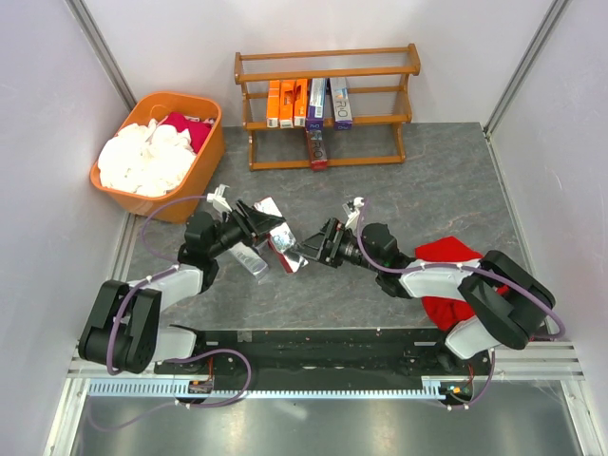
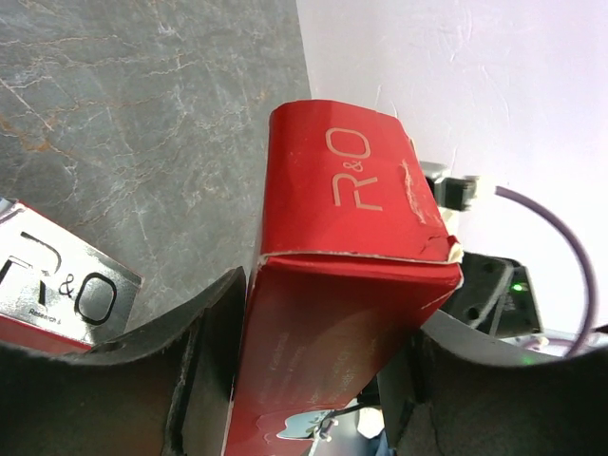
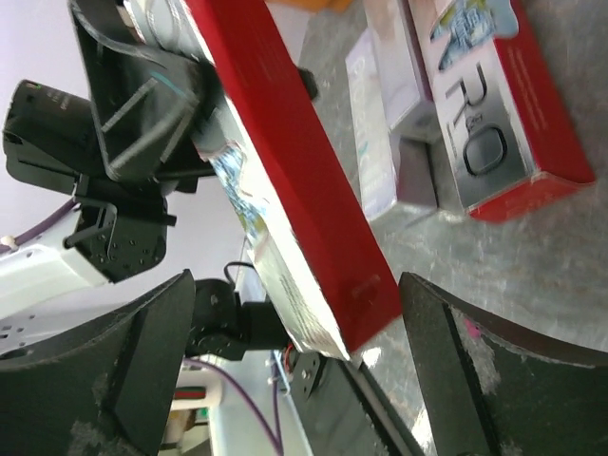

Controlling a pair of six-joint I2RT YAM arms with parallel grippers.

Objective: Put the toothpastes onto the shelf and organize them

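Left pincer (image 2: pixel 323 328) is clamped on the red box (image 2: pixel 351 190), held above the middle of the worktop (image 1: pixel 427 171), well short of the shelf (image 1: pixel 328 71) at the far edge. Your right pincer (image 3: pixel 294 285) stands wide apart around its other end, touching nothing. If the left lets go before the right bites, I think the box drops onto the loose boxes (image 3: pixel 494 123) below
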